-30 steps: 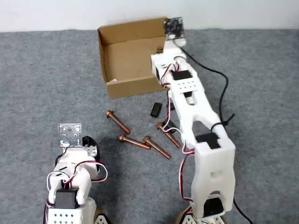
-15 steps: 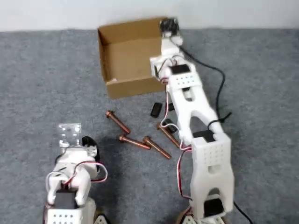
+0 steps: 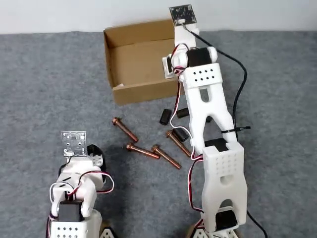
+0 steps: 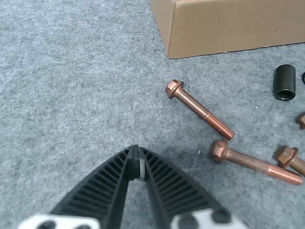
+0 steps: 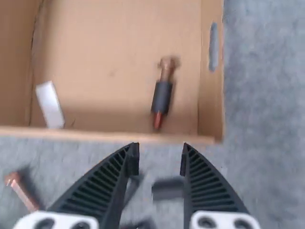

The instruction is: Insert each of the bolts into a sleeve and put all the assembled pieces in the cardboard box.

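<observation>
— Where's the right gripper?
— Hanging just outside the near wall of the cardboard box, its ribbed black jaws spread with nothing between them. Inside, on the smooth brown floor close to that wall, lies one sleeved bolt, copper through a black tube.
— And the left gripper?
— Pinched together, empty, low over the grey felt mat, with open mat around it. Beyond it, short of the box's front edge, lie loose bolts, threaded copper with flanged hex heads, and a stubby black loose sleeve
</observation>
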Controlling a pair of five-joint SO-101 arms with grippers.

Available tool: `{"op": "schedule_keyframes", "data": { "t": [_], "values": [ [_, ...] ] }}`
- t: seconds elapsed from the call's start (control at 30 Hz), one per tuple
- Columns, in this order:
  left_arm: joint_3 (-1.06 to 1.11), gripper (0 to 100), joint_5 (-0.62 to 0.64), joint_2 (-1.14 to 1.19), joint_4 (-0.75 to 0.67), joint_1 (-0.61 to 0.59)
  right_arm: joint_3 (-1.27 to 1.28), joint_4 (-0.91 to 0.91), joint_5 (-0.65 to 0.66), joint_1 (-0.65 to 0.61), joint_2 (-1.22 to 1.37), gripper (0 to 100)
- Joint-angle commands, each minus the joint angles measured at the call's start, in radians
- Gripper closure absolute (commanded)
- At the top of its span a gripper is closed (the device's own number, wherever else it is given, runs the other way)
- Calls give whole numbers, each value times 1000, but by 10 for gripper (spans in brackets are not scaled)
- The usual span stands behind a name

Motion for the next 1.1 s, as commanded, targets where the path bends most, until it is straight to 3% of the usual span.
{"op": "schedule_keyframes", "data": {
  "t": [0.0, 0.13, 0.33, 0.6, 0.8, 1.07],
  "values": [
    [-5, 995, -9, 0, 8, -11, -98, 136, 12, -10, -19, 861],
    [-5, 995, -9, 0, 8, -11, -106, 275, 41, -10, -21, 860],
    [-5, 995, -9, 0, 8, -11, -46, 288, 98, -10, -70, 861],
    [-5, 995, -9, 0, 8, -11, 322, 283, 84, -96, -197, 859],
    [-5, 995, -9, 0, 8, -11, 344, 173, -193, -154, -114, 858],
    [-5, 995, -9, 0, 8, -11, 344, 45, -284, -168, 15, 858]
  ]
}}
